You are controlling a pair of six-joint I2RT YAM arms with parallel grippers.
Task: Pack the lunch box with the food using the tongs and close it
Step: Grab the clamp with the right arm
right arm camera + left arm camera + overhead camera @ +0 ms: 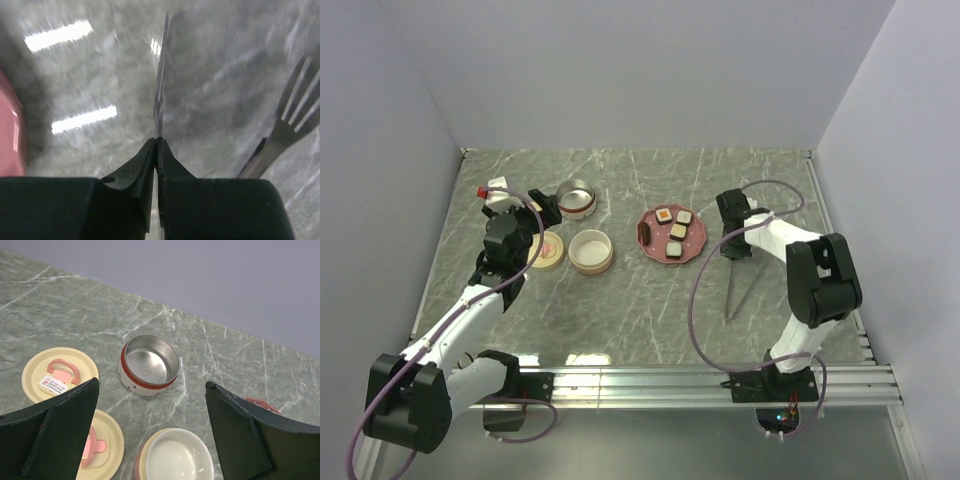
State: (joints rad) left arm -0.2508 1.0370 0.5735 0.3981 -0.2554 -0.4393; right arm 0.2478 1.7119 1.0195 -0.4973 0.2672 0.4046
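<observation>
1. The tongs (729, 290) are laid on the table (620, 310) at the right, just right of the pink plate (693, 245), and run towards the near edge. Their far end is gripped, apparently for lifting.
2. One thin arm is clamped edge-on between the closed jaws of the right gripper (158, 142). A forked metal piece (295, 100), judged to be the other arm, is seen apart to the right, so the tool is taken to be spread, with nothing pinched.
3. The food (674, 228) is seen on the plate, with none yet packed.
4. The lunch box is set out in parts at the left: a steel bowl (150, 365), a cream bowl (177, 457) and lids (60, 375), uncovered for filling.
5. The left gripper (151, 385) is held wide open above them, with nothing grasped.
</observation>
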